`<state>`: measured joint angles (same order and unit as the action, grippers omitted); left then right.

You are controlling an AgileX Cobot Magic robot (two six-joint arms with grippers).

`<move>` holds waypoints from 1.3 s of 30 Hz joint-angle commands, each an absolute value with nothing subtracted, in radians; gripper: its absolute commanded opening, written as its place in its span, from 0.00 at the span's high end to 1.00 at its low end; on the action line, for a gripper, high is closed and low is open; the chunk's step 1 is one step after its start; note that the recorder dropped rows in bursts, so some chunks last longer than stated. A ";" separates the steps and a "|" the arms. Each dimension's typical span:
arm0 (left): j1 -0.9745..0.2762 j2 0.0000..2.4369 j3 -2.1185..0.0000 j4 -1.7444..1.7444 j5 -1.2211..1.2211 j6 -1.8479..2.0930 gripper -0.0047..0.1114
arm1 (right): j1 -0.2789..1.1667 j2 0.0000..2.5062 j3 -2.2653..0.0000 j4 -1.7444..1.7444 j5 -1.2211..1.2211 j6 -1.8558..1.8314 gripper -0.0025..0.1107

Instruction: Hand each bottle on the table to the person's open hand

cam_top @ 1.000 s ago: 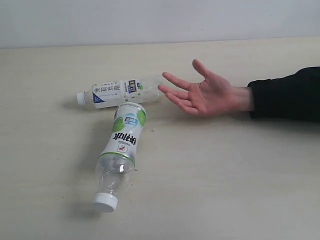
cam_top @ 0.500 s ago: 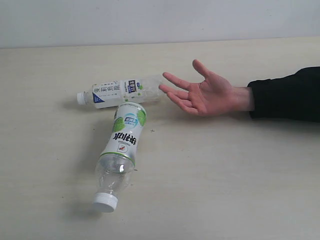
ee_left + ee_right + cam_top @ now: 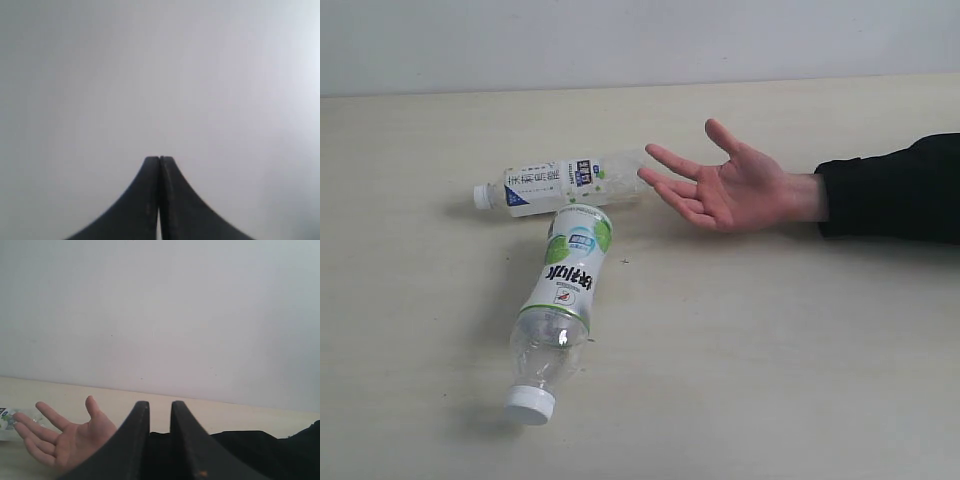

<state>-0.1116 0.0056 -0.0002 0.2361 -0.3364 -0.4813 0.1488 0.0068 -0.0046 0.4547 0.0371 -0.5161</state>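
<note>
Exterior view: two bottles lie on their sides on the table point(image 3: 800, 350). The blue bottle point(image 3: 560, 183) lies crosswise farther back, with its cap pointing left. The green bottle point(image 3: 568, 280) lies nearer the camera. Its white cap points toward the front edge, and its base is up against the side of the blue bottle; I cannot tell if they touch. The hand point(image 3: 735, 190) is right of the bottles, palm up with the fingers spread. Its fingertips are just beside the base end of the blue bottle. A black sleeve point(image 3: 890, 190) covers the arm behind it.

My left pincer point(image 3: 159, 159) has its two black fingers pressed flat together with nothing between them. It faces a plain grey wall point(image 3: 150, 75).

My right pincer point(image 3: 156, 403) stands a narrow slit apart and grips nothing. Through the gap I see the pale table top above the dark sleeve point(image 3: 265, 450). Beyond its fingers the hand point(image 3: 70, 440) rests palm up on the table point(image 3: 225, 417). A sliver of bottle point(image 3: 6, 421) shows just past the fingertips at the picture's edge; which one it is I cannot tell.
</note>
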 commanded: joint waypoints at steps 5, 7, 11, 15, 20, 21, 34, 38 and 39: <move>-0.117 0.353 -0.204 0.041 -0.597 -0.303 0.96 | 0.143 0.000 0.000 0.460 0.037 -0.522 0.83; -0.117 0.522 -0.325 0.069 -0.519 -0.296 0.96 | 0.143 0.000 0.000 0.460 0.037 -0.522 0.83; -0.117 0.807 -0.564 0.104 -0.335 -0.147 0.96 | 0.143 0.000 0.000 0.460 0.037 -0.522 0.83; -0.109 1.070 -0.877 0.104 0.008 0.075 0.96 | 0.143 0.000 0.000 0.460 0.037 -0.522 0.83; -0.109 1.326 -1.171 0.222 0.374 0.187 0.96 | 0.143 0.000 0.000 0.460 0.037 -0.522 0.83; -0.109 1.373 -1.224 0.268 0.439 0.187 0.96 | 0.143 0.000 0.000 0.460 0.037 -0.522 0.83; -0.109 1.828 -1.601 0.012 0.974 0.917 0.96 | 0.143 0.000 0.000 0.460 0.037 -0.522 0.83; -0.109 1.935 -1.637 -0.161 1.021 1.172 0.96 | 0.143 0.000 0.000 0.460 0.037 -0.522 0.83; -0.109 1.964 -1.650 -0.200 1.019 1.212 0.96 | 0.143 0.000 0.000 0.460 0.037 -0.522 0.83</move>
<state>-0.1096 1.9013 -1.6159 -0.0830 1.0051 1.0682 0.1488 0.0068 -0.0046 0.4563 0.0378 -0.5161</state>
